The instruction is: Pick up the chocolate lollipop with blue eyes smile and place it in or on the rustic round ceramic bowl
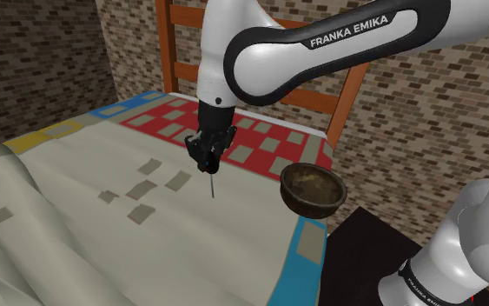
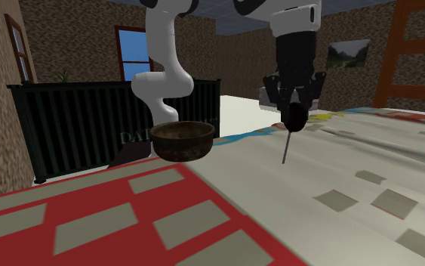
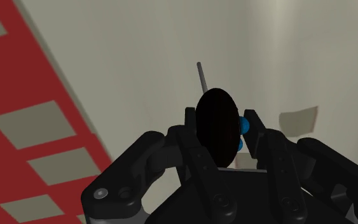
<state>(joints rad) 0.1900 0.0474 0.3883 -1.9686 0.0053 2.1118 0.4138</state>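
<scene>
Lollipop [image 3: 215,127] — tight between gripper [image 3: 222,121] fingers

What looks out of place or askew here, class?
The brown bowl sits at the very edge of the patchwork cover and seems to hang partly past it, so it looks precarious. Otherwise nothing is spilled or broken; the gripper clasps the dark lollipop, stick pointing down above the cover.

Claw [image 2: 294,111] clasping lollipop [image 2: 297,119], stick down, bowl [image 2: 182,140] nearby

Light flat, diffuse, rather dim. Soft shading in cloth [image 1: 25,187] folds at shoulder view's left. Bowl [image 1: 313,202] interior dark. Window [image 2: 131,51] bright blue.
</scene>
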